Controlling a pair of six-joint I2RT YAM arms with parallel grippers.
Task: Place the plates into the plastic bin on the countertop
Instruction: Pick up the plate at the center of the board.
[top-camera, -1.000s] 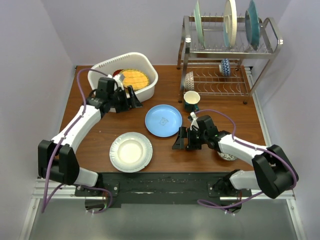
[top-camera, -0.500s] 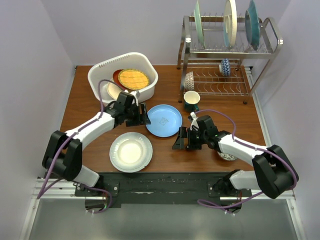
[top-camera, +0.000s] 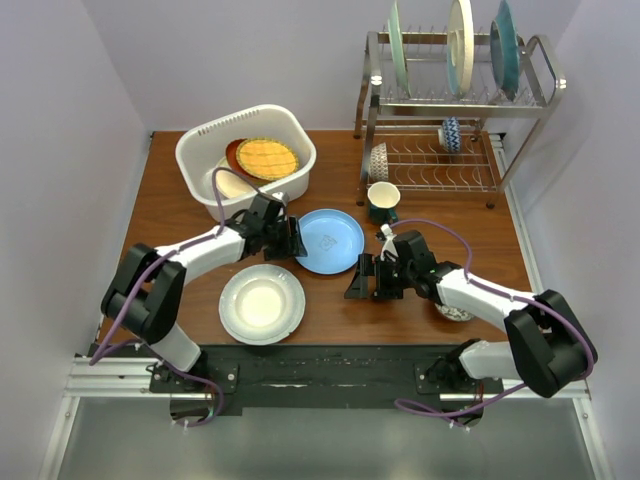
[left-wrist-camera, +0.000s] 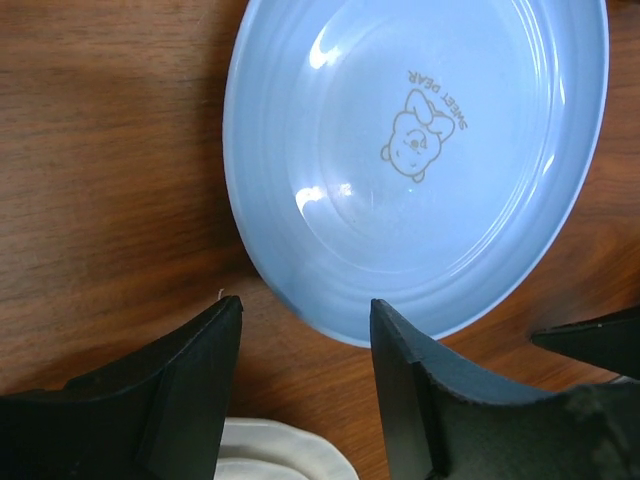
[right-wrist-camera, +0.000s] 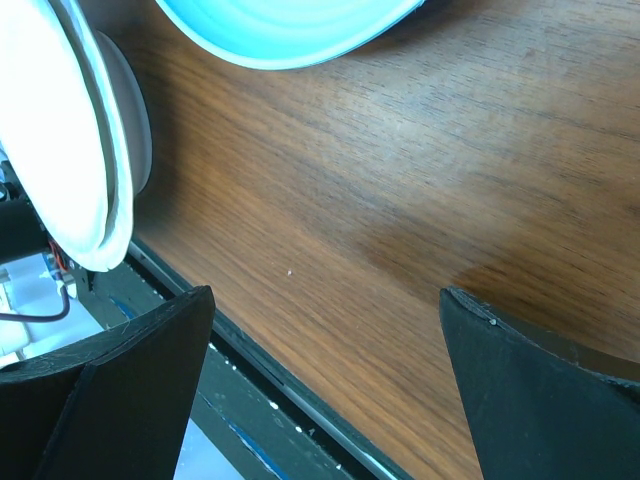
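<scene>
On the wooden countertop (top-camera: 330, 300) lies a light blue plate (top-camera: 327, 241) (left-wrist-camera: 420, 160) with a bear print. My left gripper (top-camera: 293, 240) (left-wrist-camera: 305, 305) is open at its left rim, fingertips just short of the edge and holding nothing. A white plate (top-camera: 262, 303) (right-wrist-camera: 60, 130) lies nearer the front. The white plastic bin (top-camera: 205, 130) at the back left holds a yellow patterned plate (top-camera: 265, 157) on top of others. Three plates (top-camera: 460, 45) stand upright in the rack. My right gripper (top-camera: 358, 278) (right-wrist-camera: 325, 295) is wide open over bare wood.
A steel wire dish rack (top-camera: 450, 100) stands at the back right with patterned bowls (top-camera: 378, 160) on its lower shelf. A dark green mug (top-camera: 382, 202) sits in front of it. Another small bowl (top-camera: 455, 312) lies under my right forearm. The counter's front edge (right-wrist-camera: 250, 370) is close.
My left gripper has swung from the bin's front wall to the right and nearer, up to the blue plate's rim, and its jaws have narrowed. The right arm has not moved.
</scene>
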